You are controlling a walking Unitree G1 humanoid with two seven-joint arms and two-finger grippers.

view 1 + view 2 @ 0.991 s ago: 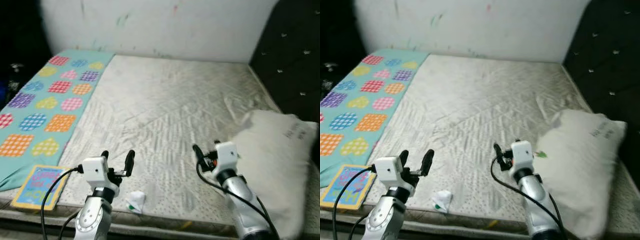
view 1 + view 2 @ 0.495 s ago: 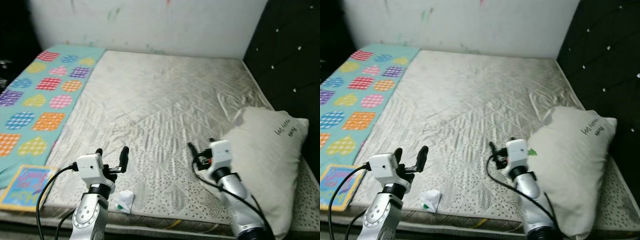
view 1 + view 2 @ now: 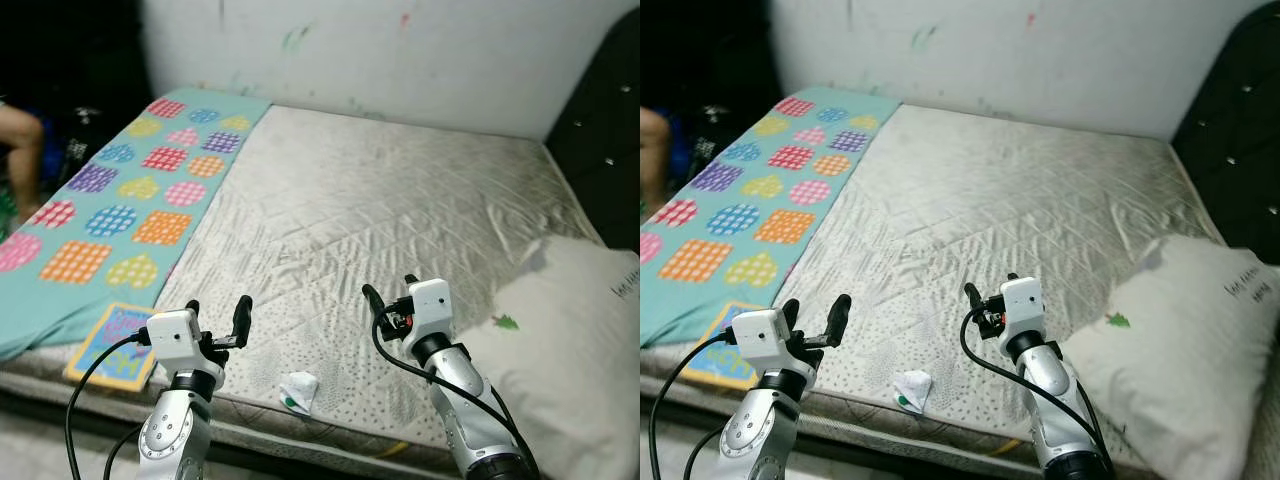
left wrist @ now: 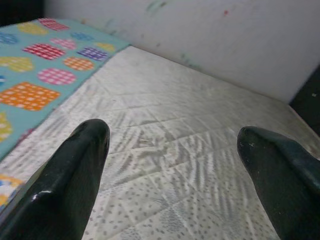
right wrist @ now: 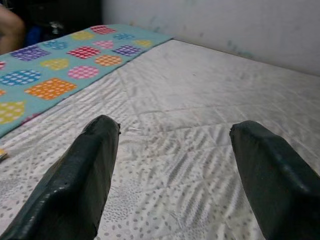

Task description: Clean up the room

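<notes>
Just beside left hand (image 3: pixel 215 312) (spread, unladen): crumpled wrapper (image 3: pixel 297 389).

Bright and even on the mattress (image 3: pixel 400 210) and wall (image 3: pixel 400 50). Very dark at ten o'clock, past the blanket (image 3: pixel 120 200). Soft small shadows under the pillow (image 3: pixel 570 350). No glare. A bit blurry in most places. Close-up fingers (image 4: pixel 70 185) fairly sharp in both wrist views.
</notes>
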